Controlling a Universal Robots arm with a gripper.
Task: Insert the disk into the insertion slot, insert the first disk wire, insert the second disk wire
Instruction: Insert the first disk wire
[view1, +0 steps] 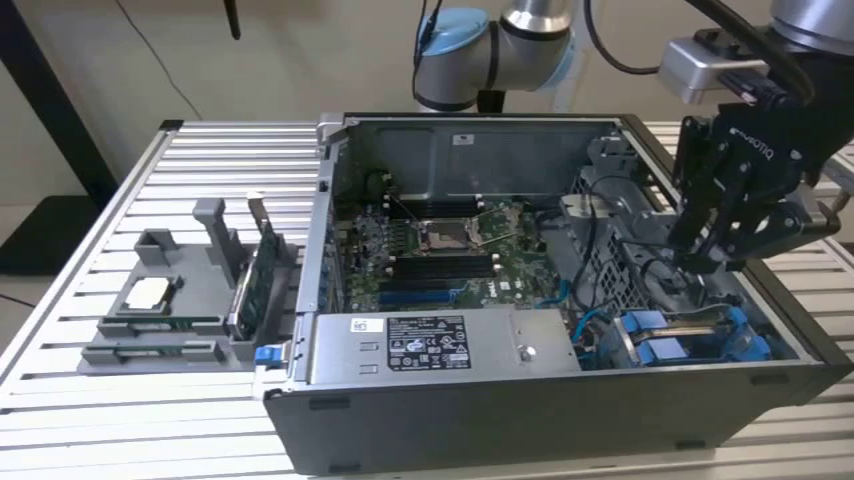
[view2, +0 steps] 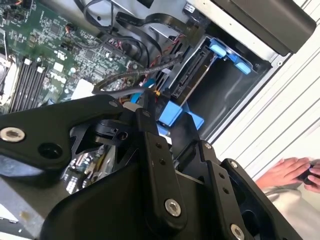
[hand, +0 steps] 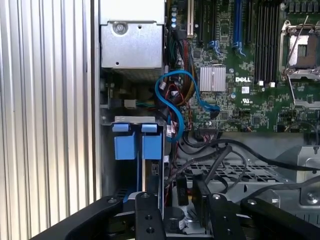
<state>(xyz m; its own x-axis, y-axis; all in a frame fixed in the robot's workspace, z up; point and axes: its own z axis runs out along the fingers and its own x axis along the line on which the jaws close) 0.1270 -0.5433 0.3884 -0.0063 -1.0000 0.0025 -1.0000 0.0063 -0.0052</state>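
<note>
disk (view2: 194, 72) sits on edge in the slot (view2: 231, 92), at the near corner of the computer case (view1: 534, 420) on the exterior view's right. blue tabs (hand: 125, 147) stand at the slot's mouth. judging by how deep it lies, i log step 1 as done.

pincer (view1: 707, 262) hangs inside the case, just above the black wires (view2: 132, 75) beside the slot. it is partly apart.

a blue cable (hand: 175, 82) loops from the green board (hand: 250, 100) toward the disk. i cannot make out whether either wire is seated in the disk.

judgement: 1 of 3 steps done, 2 wire steps unconfirmed. case rests on the slatted counter (view1: 134, 420).
</note>
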